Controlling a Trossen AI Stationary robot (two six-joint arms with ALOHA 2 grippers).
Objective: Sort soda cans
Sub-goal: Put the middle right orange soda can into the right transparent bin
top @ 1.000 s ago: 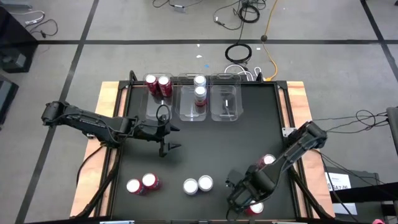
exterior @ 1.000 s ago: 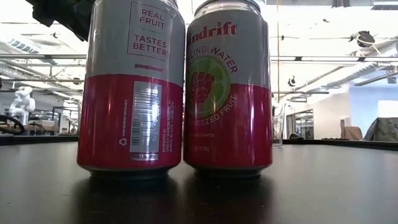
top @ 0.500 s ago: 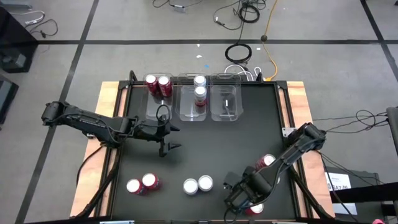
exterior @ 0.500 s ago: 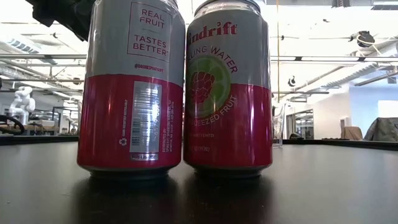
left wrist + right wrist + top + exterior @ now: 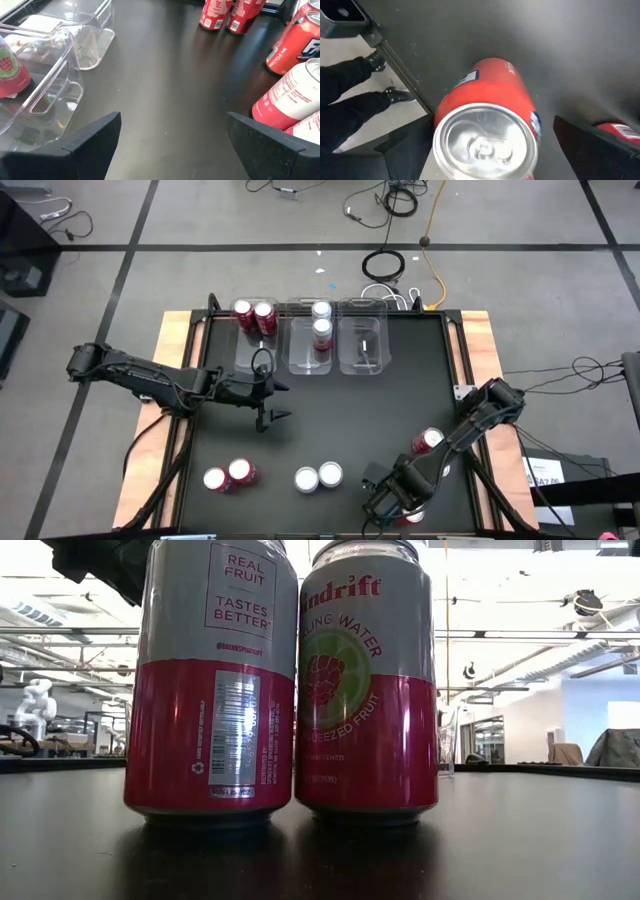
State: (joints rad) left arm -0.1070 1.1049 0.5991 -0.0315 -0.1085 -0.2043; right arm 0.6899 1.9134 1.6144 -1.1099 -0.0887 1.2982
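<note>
My right gripper [image 5: 392, 502] hangs open at the table's near right, pointing down. Its fingers stand on either side of an upright red soda can [image 5: 485, 135] without touching it. A second red can [image 5: 428, 440] stands just beyond. Two red cans [image 5: 228, 475] and two white-topped cans [image 5: 318, 477] stand along the near edge. The left clear bin holds two red cans [image 5: 254, 315]; the middle bin holds two white-topped cans [image 5: 321, 322]. My left gripper [image 5: 275, 402] waits open at mid-left, above the table.
A third clear bin [image 5: 362, 345] stands at the far right of the row. A person's legs and shoes [image 5: 355, 95] show beyond the table's near edge, close to my right gripper. Two cans [image 5: 280, 680] stand right before the low camera.
My right gripper has sunk toward the red can at the near right, its fingers still open on either side of it. No can has moved.
</note>
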